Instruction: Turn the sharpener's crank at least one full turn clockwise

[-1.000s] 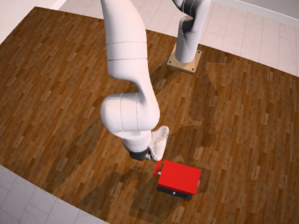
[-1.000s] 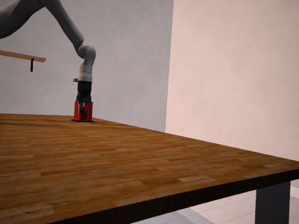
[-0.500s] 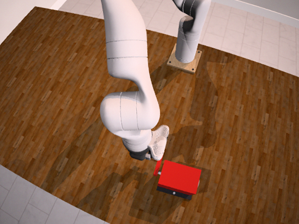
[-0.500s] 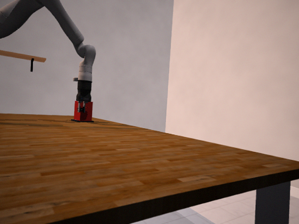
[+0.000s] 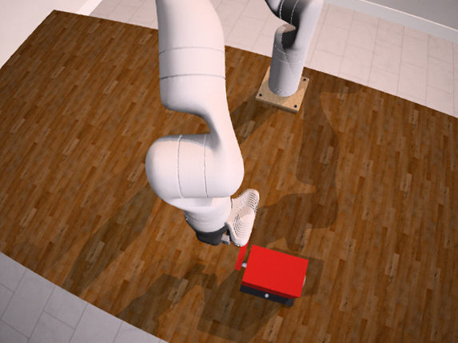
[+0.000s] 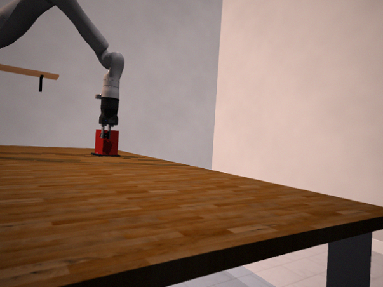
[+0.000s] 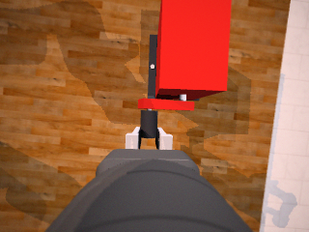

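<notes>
The red box-shaped sharpener stands on a dark base on the wooden table; it also shows in the wrist view and far off in the exterior view. Its red crank arm lies across the side that faces me, and it shows as a short red bar in the top view. A dark handle sticks out from the arm's left end. My gripper points down from above and is shut on this handle. In the top view the gripper is mostly hidden under the arm.
The robot's base is bolted to the table at the back. The table's near edge and tiled floor lie just beyond the sharpener. A wooden shelf hangs at the far left.
</notes>
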### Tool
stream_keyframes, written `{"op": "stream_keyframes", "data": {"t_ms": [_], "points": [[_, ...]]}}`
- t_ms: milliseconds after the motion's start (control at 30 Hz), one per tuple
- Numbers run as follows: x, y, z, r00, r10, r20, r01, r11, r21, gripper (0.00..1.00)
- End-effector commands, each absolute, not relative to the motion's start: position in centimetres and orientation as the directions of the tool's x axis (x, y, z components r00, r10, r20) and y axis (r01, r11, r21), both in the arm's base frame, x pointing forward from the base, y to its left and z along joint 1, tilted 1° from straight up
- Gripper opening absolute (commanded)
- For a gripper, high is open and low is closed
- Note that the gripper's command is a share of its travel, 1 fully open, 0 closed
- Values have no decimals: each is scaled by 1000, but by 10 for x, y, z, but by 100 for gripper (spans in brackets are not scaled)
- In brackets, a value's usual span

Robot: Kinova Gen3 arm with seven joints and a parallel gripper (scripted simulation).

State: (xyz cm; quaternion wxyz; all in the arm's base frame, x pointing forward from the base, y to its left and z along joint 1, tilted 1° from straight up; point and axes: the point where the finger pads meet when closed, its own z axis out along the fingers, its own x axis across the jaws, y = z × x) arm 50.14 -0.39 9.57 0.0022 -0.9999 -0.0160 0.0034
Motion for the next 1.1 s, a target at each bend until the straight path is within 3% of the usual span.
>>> {"op": "stream_keyframes", "data": {"t_ms": [0, 1067], "points": [[512, -5, 107, 1000, 28, 12, 28, -1000, -5, 0], [548, -4, 127, 1000, 27, 11, 27, -1000, -5, 0]]}}
